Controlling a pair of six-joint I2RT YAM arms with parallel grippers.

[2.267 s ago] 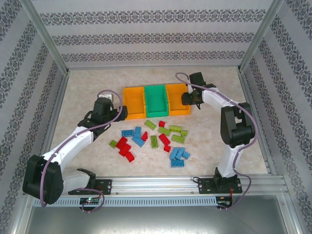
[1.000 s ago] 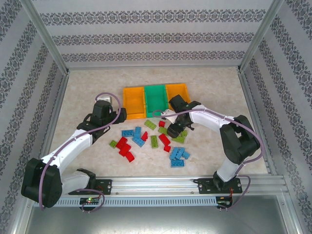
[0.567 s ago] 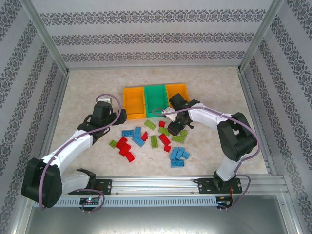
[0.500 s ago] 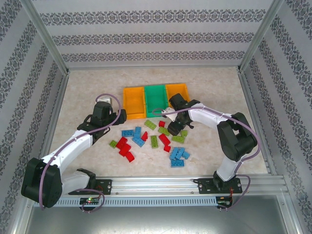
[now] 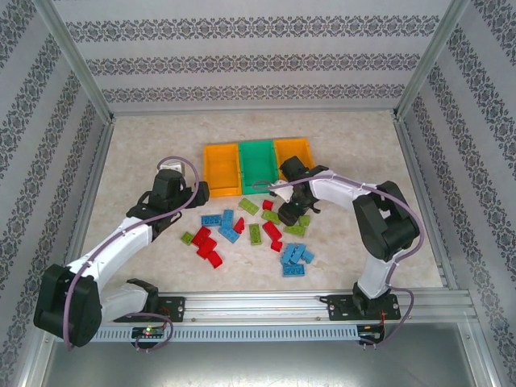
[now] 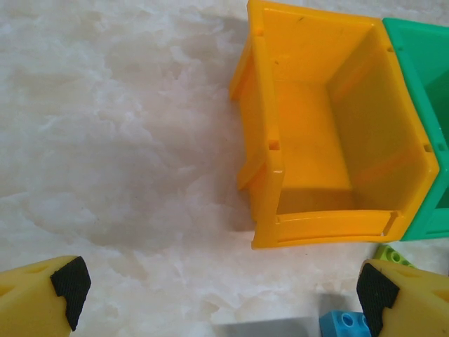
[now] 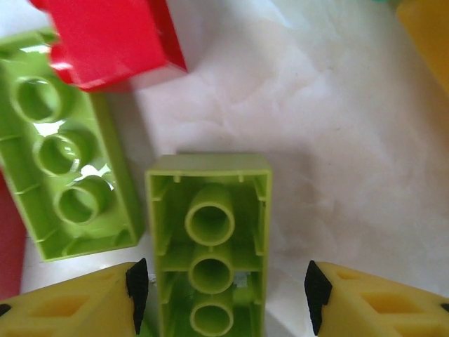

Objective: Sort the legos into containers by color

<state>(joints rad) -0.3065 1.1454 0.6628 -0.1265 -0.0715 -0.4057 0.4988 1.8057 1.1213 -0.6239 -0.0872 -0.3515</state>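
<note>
**Right claw straddles a green brick; sorting barely begun**

The right claw (image 7: 226, 291) sits low over the scatter of small studded plastic legos (image 5: 294, 255) in red, blue and light green. They lie loose on the pale marbled bench (image 5: 145, 145), just in front of the containers. The jaws are spread wide on either side of one light green plastic brick (image 7: 208, 239). It lies hollow side up, with its long axis running between the fingers, so the pads can close on its long flat walls. One pad is almost at the wall and the other stands clear of it, so the brick is not gripped yet. A second light green brick (image 7: 63, 182) lies just beside it, with a red brick (image 7: 112, 42) at that one's far end. A closing finger could nudge these neighbours.

The containers are three joined open-top plastic bins: a left orange bin (image 5: 219, 169), a green bin (image 5: 259, 165) and a right orange bin (image 5: 293, 157). The right orange bin, close behind the right claw, is the likely home for this brick.

The left claw (image 6: 221, 291) hovers before the left orange bin with jaws wide and empty. The bin's inside looks bare, and a blue brick (image 6: 344, 324) lies at the near edge of the wrist view.
</note>
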